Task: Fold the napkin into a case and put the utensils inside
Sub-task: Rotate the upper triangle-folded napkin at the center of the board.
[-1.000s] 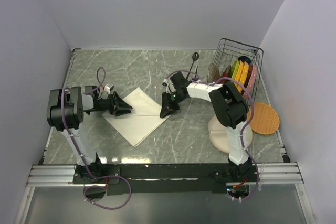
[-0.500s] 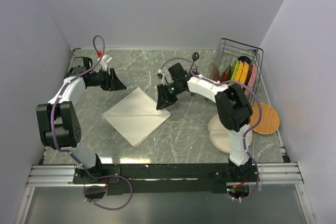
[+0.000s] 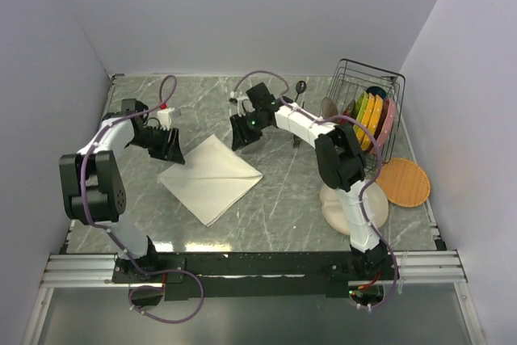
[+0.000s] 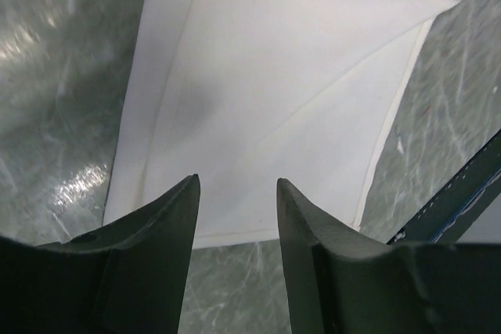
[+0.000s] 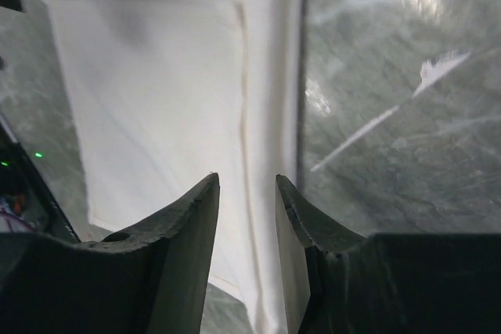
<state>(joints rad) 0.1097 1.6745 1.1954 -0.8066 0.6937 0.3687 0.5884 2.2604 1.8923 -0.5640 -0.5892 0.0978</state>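
Marble table: napkin flat between left pincer, right pincer.

Marbled table bears napkin, wire rack, beige plate, spoon.

Left end effector back beside napkin; right end effector shifted farther back.
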